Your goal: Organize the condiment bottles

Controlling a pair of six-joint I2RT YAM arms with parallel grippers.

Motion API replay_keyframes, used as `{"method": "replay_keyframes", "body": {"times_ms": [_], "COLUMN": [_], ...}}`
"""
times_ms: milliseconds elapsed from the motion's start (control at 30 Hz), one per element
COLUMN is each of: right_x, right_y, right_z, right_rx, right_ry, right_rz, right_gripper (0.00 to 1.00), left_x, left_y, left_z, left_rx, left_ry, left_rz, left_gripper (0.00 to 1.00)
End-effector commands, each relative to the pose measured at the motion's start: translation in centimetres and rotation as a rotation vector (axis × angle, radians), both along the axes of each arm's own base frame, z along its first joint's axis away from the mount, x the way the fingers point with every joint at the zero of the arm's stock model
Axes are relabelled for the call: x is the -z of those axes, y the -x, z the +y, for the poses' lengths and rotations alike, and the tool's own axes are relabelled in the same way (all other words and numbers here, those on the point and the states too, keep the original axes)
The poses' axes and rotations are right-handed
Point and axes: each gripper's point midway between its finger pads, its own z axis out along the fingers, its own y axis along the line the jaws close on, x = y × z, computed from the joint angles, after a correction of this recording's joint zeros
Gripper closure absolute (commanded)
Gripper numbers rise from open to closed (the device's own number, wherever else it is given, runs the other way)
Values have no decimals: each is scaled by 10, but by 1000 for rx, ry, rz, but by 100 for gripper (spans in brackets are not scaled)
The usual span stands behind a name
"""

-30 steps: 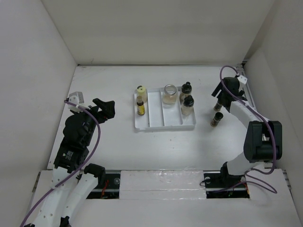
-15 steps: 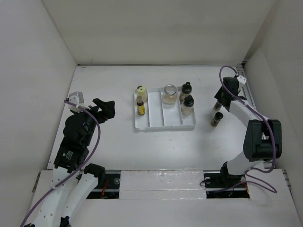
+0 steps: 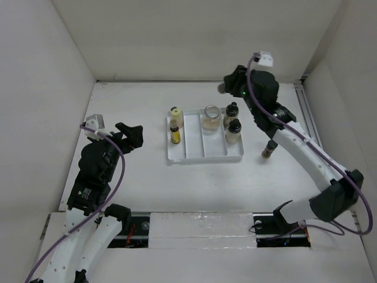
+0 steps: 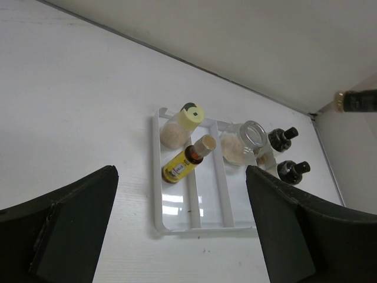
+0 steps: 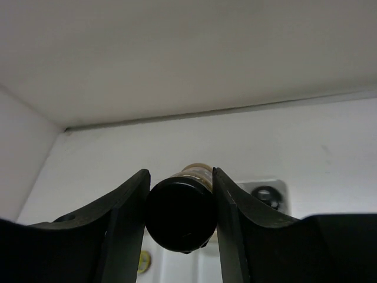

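My right gripper (image 3: 228,85) is shut on a slim dark bottle (image 5: 179,217) and holds it in the air above the table, behind the tray's right end; the bottle also shows in the left wrist view (image 4: 356,101). The white divided tray (image 3: 203,158) holds two yellow bottles (image 3: 174,124) in its left compartment, a clear lidless jar (image 3: 211,118) behind the middle, and two black-capped shakers (image 3: 233,122) on the right. Another slim dark bottle (image 3: 268,148) stands on the table right of the tray. My left gripper (image 3: 131,135) is open and empty, left of the tray.
White walls enclose the table at the back and both sides. In the left wrist view the tray (image 4: 156,177) lies ahead between my open fingers (image 4: 70,224). The tray's middle compartment (image 3: 194,141) has bare floor at its front.
My right gripper has lifted one slim dark bottle off the table right of the tray and swung up and left with it. The left arm has not moved.
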Motion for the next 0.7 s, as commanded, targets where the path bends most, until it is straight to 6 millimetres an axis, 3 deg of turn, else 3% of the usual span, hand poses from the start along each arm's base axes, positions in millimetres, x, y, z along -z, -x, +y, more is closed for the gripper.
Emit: {"method": "replay_keyframes", "body": {"times_ms": [0, 67, 100, 200, 300, 333, 400, 467, 533, 667], "right_x": [24, 19, 40, 61, 77, 98, 109, 146, 147, 179], "right_y": [-14, -16, -26, -38, -52, -59, -60, -68, -68, -75], "right_z": [74, 109, 124, 156, 166, 171, 183, 189, 194, 199], "right_rx": [-191, -250, -261, -291, -292, -295, -321, -325, -324, -303], "right_ry": [67, 76, 111, 142, 156, 185, 195, 238, 241, 276], "right_rz": [40, 27, 60, 91, 116, 150, 170, 226, 225, 266], "right_gripper": [56, 56, 56, 56, 56, 56, 56, 56, 56, 56], "left_x": [-10, -10, -10, -10, -10, -10, -10, -8, -8, -8], "left_y": [-3, -3, -3, -3, -3, -3, -3, -5, -5, -5], "left_z": [1, 1, 1, 1, 1, 1, 1, 0, 0, 0], "left_rx": [-5, -5, -5, -5, -5, -5, -5, -5, -5, -5], "left_ry": [1, 1, 1, 1, 1, 1, 1, -1, -1, -1], "left_rz": [-43, -43, -43, -43, -43, -43, -43, -34, -34, -34], "left_gripper": [14, 14, 14, 14, 14, 14, 14, 14, 14, 14]}}
